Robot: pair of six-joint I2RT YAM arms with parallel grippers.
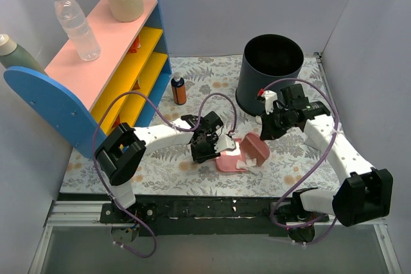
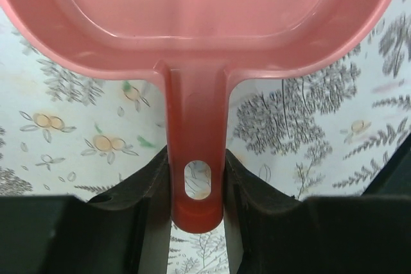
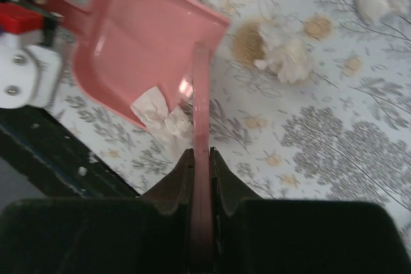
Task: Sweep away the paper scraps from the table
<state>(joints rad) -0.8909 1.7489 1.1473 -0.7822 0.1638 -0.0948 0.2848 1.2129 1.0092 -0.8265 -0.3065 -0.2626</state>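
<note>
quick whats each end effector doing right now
Left end effector: closed on the dustpan by its handle.
Right end effector: closed on a thin pink handle.

The pink plastic dustpan (image 3: 128,43) looked smooth and glossy. The fern-printed, cloth-covered worktop (image 3: 334,139) was matt, the torn white paper scraps (image 3: 164,119) crumpled.

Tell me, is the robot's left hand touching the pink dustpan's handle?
Touching. The left wrist view shows the left hand with both fingers pressed against the sides of the pink dustpan handle, no gap.
</note>
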